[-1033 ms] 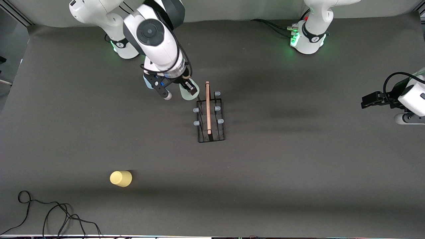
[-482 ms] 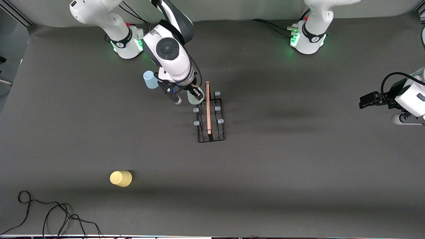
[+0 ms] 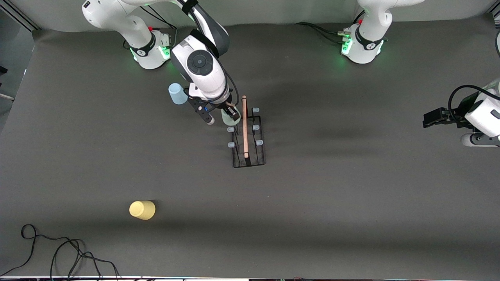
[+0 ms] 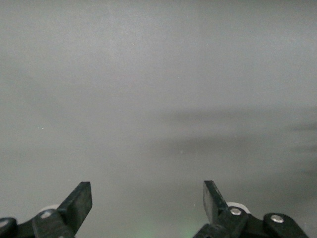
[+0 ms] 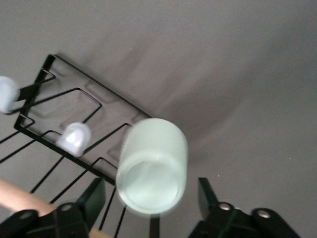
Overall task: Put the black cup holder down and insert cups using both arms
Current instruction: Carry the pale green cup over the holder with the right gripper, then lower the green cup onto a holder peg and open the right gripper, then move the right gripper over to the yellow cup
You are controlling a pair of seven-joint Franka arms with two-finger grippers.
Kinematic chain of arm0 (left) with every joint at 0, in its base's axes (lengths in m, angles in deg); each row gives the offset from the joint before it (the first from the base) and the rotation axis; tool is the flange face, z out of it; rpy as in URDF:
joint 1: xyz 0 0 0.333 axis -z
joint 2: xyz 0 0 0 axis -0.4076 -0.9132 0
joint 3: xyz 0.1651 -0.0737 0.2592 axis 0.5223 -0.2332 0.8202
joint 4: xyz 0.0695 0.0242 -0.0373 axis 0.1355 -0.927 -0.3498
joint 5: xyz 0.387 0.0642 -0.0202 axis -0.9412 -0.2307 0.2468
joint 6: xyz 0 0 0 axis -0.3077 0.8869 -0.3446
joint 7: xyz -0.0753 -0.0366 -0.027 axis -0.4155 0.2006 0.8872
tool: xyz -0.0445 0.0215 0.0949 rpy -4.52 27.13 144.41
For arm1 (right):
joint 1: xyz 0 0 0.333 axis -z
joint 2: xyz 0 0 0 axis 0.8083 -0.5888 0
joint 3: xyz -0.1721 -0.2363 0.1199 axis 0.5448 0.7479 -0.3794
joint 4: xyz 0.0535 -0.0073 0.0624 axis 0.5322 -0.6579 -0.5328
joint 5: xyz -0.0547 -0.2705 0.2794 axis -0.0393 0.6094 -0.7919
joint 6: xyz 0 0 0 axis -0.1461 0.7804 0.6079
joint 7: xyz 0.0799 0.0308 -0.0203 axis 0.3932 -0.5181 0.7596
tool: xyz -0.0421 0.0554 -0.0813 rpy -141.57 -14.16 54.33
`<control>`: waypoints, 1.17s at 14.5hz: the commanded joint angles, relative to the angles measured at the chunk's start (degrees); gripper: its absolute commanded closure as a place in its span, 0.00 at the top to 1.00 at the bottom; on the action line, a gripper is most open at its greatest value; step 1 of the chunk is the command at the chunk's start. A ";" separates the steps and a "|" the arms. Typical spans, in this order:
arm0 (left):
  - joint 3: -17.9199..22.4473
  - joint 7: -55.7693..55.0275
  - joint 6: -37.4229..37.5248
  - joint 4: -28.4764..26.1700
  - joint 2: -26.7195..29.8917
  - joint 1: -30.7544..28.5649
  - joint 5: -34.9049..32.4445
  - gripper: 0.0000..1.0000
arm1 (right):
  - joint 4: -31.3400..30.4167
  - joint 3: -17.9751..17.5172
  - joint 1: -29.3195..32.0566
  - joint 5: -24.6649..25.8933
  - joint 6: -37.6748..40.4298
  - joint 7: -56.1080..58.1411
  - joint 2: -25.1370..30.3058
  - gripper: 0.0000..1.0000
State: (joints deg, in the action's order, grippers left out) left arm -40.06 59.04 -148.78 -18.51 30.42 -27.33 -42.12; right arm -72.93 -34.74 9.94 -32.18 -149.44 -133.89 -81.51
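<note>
The black cup holder [image 3: 248, 162] stands mid-table, its wooden rod [image 3: 244, 125] pointing toward the front camera. The mint green cup [image 3: 227, 116] sits upside down over the rack's peg farthest from the front camera, on the right arm's side. My right gripper [image 3: 222, 116] is open around it; in the right wrist view the cup [image 5: 152, 168] shows a gap to each finger, above the rack's wire [image 5: 94, 84]. The light blue cup [image 3: 177, 94] stands inverted beside the right arm. The yellow cup [image 3: 142, 210] stands nearer the camera. My left gripper [image 3: 427, 119] waits open and empty [image 4: 148, 193].
Five bare grey-tipped pegs show on the rack, three of them [image 3: 256, 127] on the left arm's side. A loose black cable [image 3: 58, 249] lies at the table's front corner at the right arm's end.
My right gripper moved with the mint cup to the rack's end farthest from the camera and came down over that peg. The blue cup is now uncovered. The left arm barely moved.
</note>
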 commanded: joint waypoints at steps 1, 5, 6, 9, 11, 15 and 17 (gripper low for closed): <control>0.07 0.31 -0.86 -1.26 1.22 0.11 -0.49 1.00 | 7.32 1.25 -0.13 -0.82 10.04 -1.74 1.15 1.00; 0.07 0.31 -0.86 -1.26 1.22 0.03 -0.49 1.00 | 19.54 4.41 -0.04 -0.65 23.76 -0.17 0.98 1.00; 0.07 0.31 -0.86 -1.26 1.22 0.03 -0.49 1.00 | 22.53 5.64 0.04 -0.74 27.01 3.41 0.89 1.00; 0.07 0.31 -0.77 -1.26 1.22 -0.06 -0.49 1.00 | 27.03 12.39 1.97 -0.65 32.49 22.53 0.80 1.00; 0.07 0.31 -0.77 -1.26 1.22 -0.06 -0.49 1.00 | 28.44 16.70 4.51 -0.65 33.11 37.29 0.54 1.00; 0.07 0.31 -0.77 -1.26 1.22 -0.15 -0.49 1.00 | 35.10 18.04 15.66 -0.30 33.11 65.25 -4.27 1.00; 0.07 0.31 -0.77 -1.26 1.22 -0.15 -0.40 1.00 | 40.47 18.04 20.50 -0.30 33.11 76.25 -9.19 1.00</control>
State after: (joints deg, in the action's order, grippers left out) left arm -39.98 59.03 -148.78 -18.54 30.42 -27.42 -42.15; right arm -40.92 -16.55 27.05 -32.15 -117.78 -67.21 -83.68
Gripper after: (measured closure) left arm 0.000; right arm 0.000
